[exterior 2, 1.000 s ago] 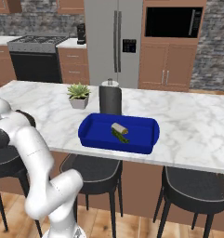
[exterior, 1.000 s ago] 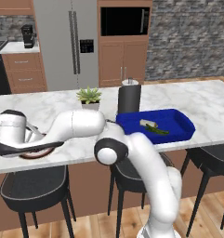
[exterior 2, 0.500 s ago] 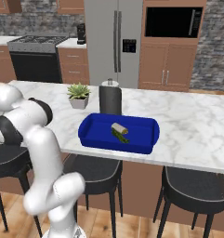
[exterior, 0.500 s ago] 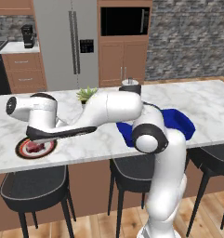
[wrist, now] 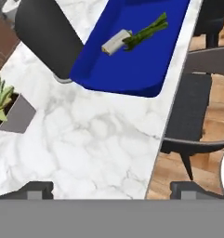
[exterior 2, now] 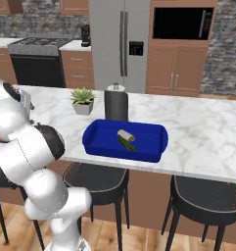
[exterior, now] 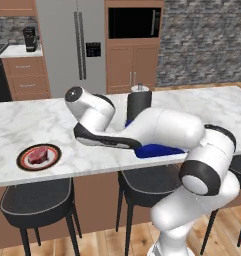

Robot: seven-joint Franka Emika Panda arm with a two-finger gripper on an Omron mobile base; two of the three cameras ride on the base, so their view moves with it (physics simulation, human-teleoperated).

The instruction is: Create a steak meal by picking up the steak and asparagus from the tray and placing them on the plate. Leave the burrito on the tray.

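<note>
The steak (exterior: 36,154) lies on the round plate (exterior: 53,150) at the left of the counter. On the blue tray (exterior 2: 120,152) the pale burrito (exterior 2: 125,135) rests beside the green asparagus (exterior 2: 128,144). In the hand view my gripper (wrist: 112,188) is open and empty. It hangs over bare marble short of the tray (wrist: 132,69), on which the burrito (wrist: 115,41) and asparagus (wrist: 148,29) lie side by side. In the left base view my arm covers most of the tray (exterior: 159,150).
A dark cylinder (exterior 2: 116,104) stands right behind the tray, with a small potted plant (exterior 2: 82,100) to its left. Black stools (wrist: 192,116) stand under the counter's near edge. A fridge and cabinets line the far wall.
The arm has lifted off the plate and swung right across the counter toward the tray. The steak stays on the plate. The jaws have stayed open.
</note>
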